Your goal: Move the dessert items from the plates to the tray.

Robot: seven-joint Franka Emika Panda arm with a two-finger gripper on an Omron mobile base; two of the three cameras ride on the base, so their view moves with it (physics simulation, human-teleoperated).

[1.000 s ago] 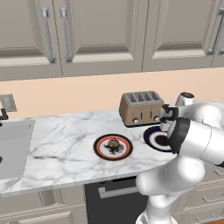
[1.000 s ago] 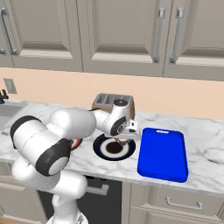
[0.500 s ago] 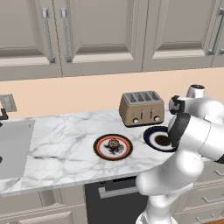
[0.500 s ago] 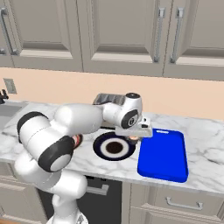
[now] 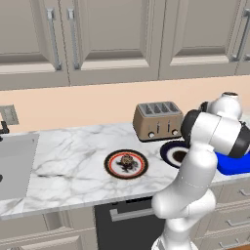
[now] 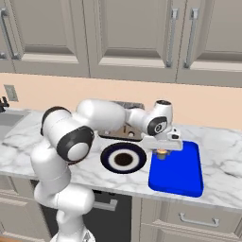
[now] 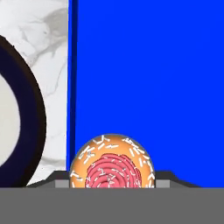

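One cupcake (image 7: 112, 162) sat pinched in your tool (image 6: 161, 152), hanging above the blue tray (image 6: 182, 175) near its left rim. Had you released there, it might have tipped or rolled onto the counter (image 6: 222, 186).

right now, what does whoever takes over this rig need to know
Gripper: shut on the cupcake, held above the left part of the blue tray, near its edge; not set down yet.
Navy plate: on the counter left of the tray, no dessert on it.
Chocolate pastry: on the red-and-black-rimmed plate, further left, in front of the toaster.
Done: cupcake lifted off its plate and carried over the tray.
Left: lower and release the cupcake on the tray, then fetch the pastry and place it there too.
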